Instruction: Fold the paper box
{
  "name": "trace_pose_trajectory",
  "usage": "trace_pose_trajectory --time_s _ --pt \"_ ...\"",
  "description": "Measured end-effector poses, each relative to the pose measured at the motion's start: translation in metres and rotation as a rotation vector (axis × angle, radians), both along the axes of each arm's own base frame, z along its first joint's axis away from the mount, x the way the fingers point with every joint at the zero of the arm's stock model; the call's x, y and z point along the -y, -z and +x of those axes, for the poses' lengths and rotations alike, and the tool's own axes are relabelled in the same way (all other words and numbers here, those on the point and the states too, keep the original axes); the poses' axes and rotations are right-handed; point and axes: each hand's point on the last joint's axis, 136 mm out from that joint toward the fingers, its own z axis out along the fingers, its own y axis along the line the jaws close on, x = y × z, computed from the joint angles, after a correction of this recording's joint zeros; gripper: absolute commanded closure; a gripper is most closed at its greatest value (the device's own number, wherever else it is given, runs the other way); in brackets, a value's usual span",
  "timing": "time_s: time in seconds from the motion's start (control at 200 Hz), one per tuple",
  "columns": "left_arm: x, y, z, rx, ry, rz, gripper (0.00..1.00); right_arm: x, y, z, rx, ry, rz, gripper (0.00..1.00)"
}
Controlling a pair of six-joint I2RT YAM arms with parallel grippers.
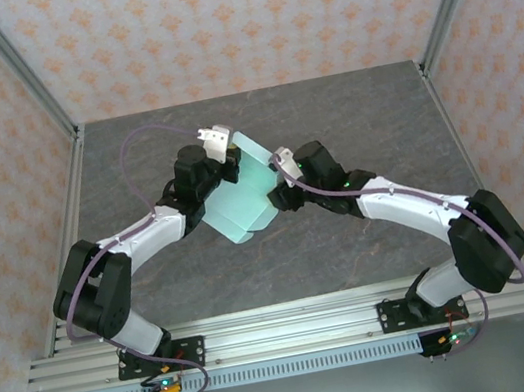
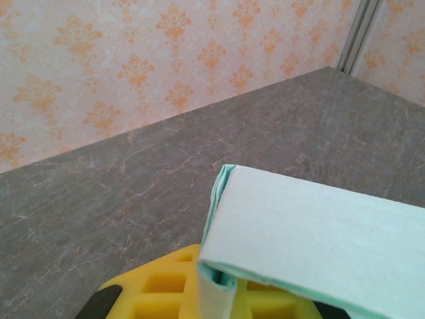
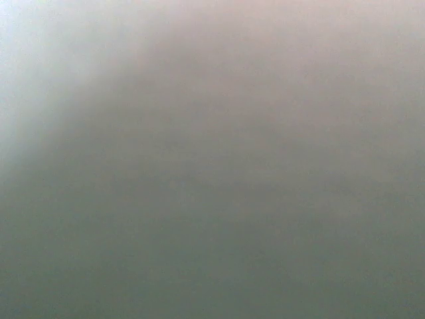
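The paper box [image 1: 237, 195], pale mint-green card only partly folded, with flaps still open, hangs tilted above the table between my two arms. My left gripper [image 1: 217, 143] is shut on its upper left edge. In the left wrist view the box [image 2: 319, 232] crosses the frame, and a folded flap runs down over a yellow finger pad [image 2: 153, 292] at the left gripper [image 2: 219, 289]. My right gripper [image 1: 280, 162] grips the box's right edge. The right wrist view is a blurred grey-green surface, pressed too close to make out.
The dark grey marbled table [image 1: 348, 110] lies under the box, walled by orange-patterned panels [image 1: 231, 19] on three sides. Metal frame posts [image 1: 22, 71] stand at the back corners. The arms' mounting rail [image 1: 286, 329] runs along the near edge.
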Motion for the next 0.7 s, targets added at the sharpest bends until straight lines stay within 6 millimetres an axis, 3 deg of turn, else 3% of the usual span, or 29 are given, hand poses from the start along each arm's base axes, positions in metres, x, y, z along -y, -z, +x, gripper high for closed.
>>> trace_pose_trajectory --time_s 0.28,0.516,0.696 --pt "-0.008 0.002 0.004 -0.009 -0.061 -0.001 1.00 -0.010 0.000 0.000 -0.019 0.016 0.032 0.65" --pt "-0.011 0.000 0.005 -0.019 -0.101 -0.054 0.58 -0.018 0.002 0.000 -0.036 0.028 0.059 0.64" --pt "-0.007 0.002 0.001 -0.041 -0.082 -0.091 0.43 -0.016 0.003 0.006 -0.056 0.057 0.102 0.63"
